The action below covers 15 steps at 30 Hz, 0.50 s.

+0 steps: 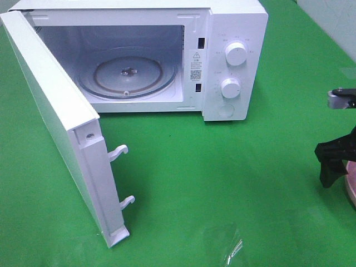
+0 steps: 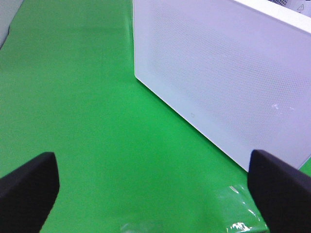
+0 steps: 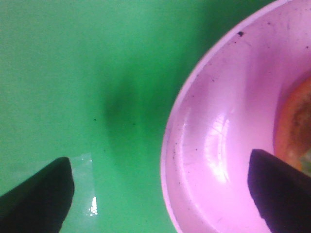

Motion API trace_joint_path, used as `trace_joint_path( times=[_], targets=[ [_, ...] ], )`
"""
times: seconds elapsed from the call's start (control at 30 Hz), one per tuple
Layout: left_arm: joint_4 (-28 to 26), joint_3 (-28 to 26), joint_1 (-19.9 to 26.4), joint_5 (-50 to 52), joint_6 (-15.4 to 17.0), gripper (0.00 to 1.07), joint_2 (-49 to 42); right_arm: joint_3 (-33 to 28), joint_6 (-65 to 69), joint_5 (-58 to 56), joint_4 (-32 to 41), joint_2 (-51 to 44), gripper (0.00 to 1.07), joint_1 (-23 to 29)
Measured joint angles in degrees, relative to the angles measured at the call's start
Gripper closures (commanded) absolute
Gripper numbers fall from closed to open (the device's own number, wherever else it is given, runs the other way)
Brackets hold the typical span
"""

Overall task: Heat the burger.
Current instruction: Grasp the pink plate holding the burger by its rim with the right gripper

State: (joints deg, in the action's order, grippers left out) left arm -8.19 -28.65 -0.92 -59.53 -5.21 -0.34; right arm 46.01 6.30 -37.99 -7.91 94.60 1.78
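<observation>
The burger [image 3: 297, 121] sits on the pink plate [image 3: 194, 107], well apart from the microwave [image 1: 233, 33] and off to its front right. Only a sliver of bun shows at the edge of the right wrist view, so the main risk is a bad grab. The right gripper [image 3: 158, 191], jaws spread wide and holding nothing, straddles the plate's rim with one finger over the green cloth [image 3: 73, 73] and the other over the plate. Closing from here would likely catch the rim or clip the burger off-centre and topple its layers. A soft stacked burger could also be squashed or shed filling on the way to the microwave (how firm it is cannot be told). The microwave's door [image 1: 50, 111] stands swung out to the front left, leaving the glass turntable [image 1: 128, 72] open to a reach from the right, though the latch hooks [image 1: 118, 151] on the door's edge jut toward that path. The left gripper [image 2: 153, 187], also spread and empty, hovers outside the door, near enough to bump it.
</observation>
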Motion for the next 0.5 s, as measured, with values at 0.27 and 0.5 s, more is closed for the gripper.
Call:
trace_joint_path(
  times=[0.27, 0.5],
  targets=[
    [0.00, 0.00, 0.00, 0.00, 0.00, 0.09, 0.00, 0.00, 1.32, 4.18, -1.03, 6.07, 0.19, 0.00],
    [0.00, 0.00, 0.00, 0.00, 0.00, 0.09, 0.00, 0.00, 4.01, 5.90, -4.07, 9.45, 0.20, 0.00]
  ],
)
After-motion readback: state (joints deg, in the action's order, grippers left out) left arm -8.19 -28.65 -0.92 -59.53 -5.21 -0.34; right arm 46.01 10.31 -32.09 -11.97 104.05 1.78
